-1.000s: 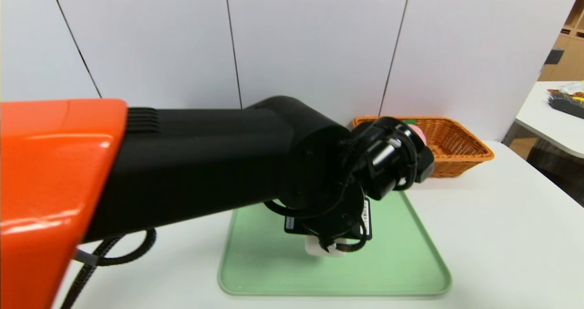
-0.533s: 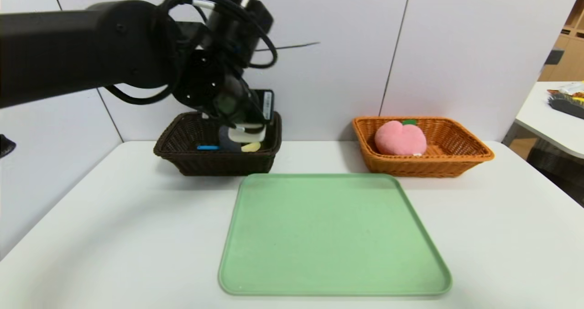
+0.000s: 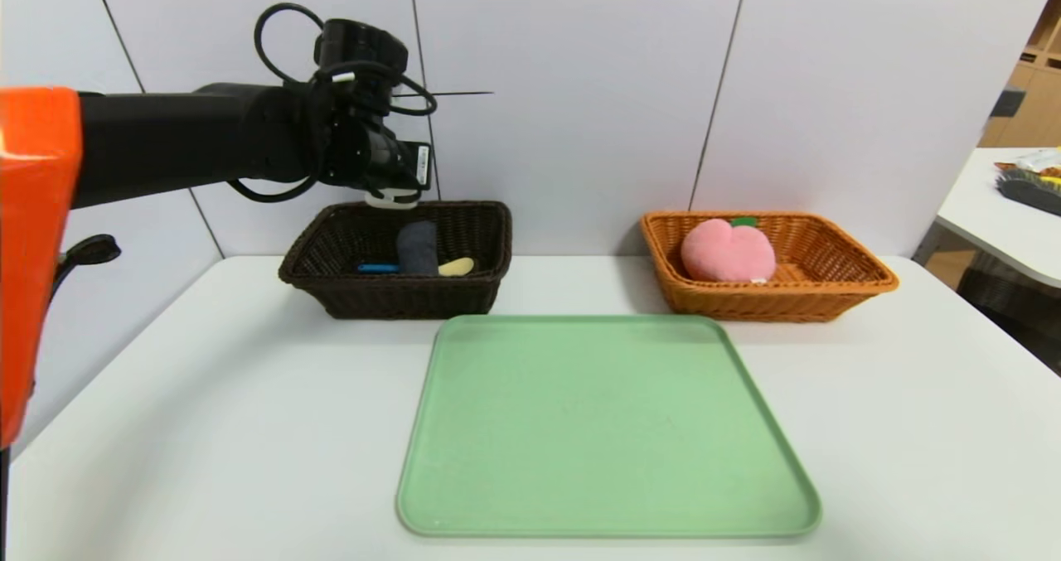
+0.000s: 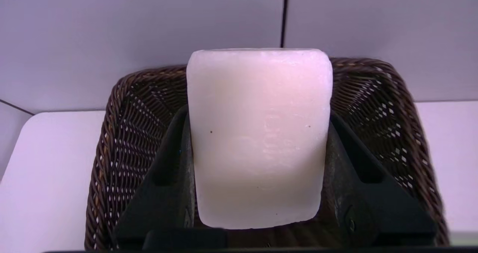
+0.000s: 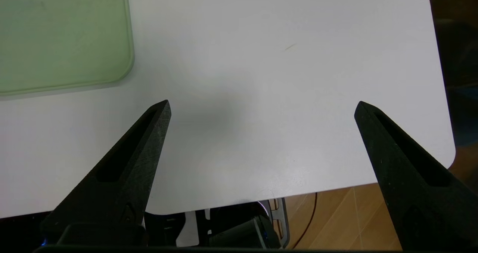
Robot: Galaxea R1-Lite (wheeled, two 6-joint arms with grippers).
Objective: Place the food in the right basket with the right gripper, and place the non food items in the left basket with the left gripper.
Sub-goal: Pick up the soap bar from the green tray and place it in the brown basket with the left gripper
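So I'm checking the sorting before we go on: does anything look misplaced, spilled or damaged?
Nothing stands out. The left gripper holds a white block above the dark basket; the plush peach sits in the orange basket.

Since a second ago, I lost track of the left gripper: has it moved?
Yes. The left gripper, shut on the soap, went from over the tray to above the dark basket.

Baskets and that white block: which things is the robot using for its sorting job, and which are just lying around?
For the job: white block, gripped by the left gripper above the dark basket; orange basket holding the pink peach toy; green tray; right gripper, open over the table.

Just lying about: clutter on the side table.
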